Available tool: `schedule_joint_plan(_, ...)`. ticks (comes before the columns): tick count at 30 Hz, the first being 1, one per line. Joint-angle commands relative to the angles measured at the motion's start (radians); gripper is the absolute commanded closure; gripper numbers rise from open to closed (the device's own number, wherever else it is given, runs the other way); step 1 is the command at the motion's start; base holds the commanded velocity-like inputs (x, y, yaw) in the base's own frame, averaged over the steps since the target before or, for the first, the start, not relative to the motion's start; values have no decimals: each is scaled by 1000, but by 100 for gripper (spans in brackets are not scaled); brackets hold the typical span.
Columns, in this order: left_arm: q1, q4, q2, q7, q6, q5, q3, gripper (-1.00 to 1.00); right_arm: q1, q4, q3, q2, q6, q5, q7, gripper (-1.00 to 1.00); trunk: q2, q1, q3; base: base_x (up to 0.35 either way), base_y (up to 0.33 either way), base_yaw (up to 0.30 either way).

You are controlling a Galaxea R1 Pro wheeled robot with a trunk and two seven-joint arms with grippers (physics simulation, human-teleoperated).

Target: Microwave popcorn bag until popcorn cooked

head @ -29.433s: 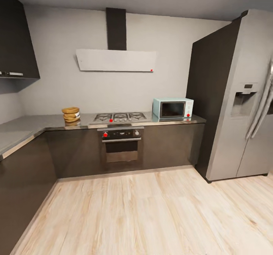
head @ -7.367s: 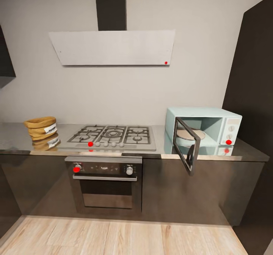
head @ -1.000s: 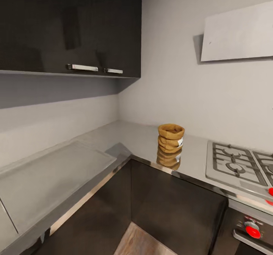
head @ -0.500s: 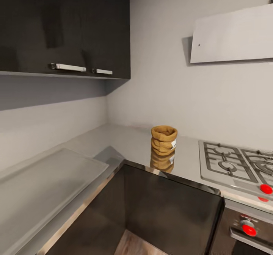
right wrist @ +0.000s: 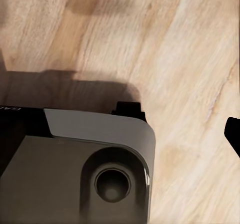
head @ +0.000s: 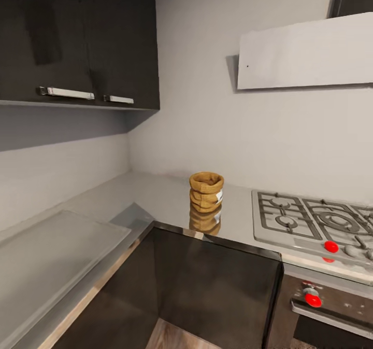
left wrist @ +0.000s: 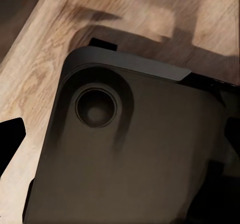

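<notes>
The tan-brown popcorn bag [head: 206,191] stands upright on the steel-grey countertop [head: 155,198], near the inner corner and a little left of the gas hob [head: 311,218]. Its rolled rim is open at the top and its mirror image shows in the glossy slab. The microwave is out of view. In the left wrist view my left gripper [left wrist: 120,139] hangs over the robot's dark base, with dark fingertips [left wrist: 11,140] far apart at the picture's edges. My right gripper [right wrist: 118,131] also hangs low over the wood floor, one fingertip [right wrist: 234,133] at the edge. Both hold nothing.
A dark upper cabinet [head: 77,38] with bar handles hangs over the left counter run. A pale hood panel [head: 305,53] sits above the hob. Red knobs mark the hob [head: 331,246] and the oven front [head: 313,299]. Dark cabinet fronts [head: 217,292] close off the corner.
The whole head view has shifted left as the camera turned toward the hob; more of the hob shows. The bag stands where it was on the counter.
</notes>
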Motion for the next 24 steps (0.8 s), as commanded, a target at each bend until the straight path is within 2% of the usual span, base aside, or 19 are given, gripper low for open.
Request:
schedule_joint_plan(1,0,-1,0,0,-2,4,3,-100,-1,3,-8,-1,-5,6,1,-100,-1,0,0,0,0,-222)
schedule_joint_plan(24,0,-1,0,0,-1,5,5,-100,-1,3,-10,-3,-7,4,1,-100,-1,0,-2,0,0,-273)
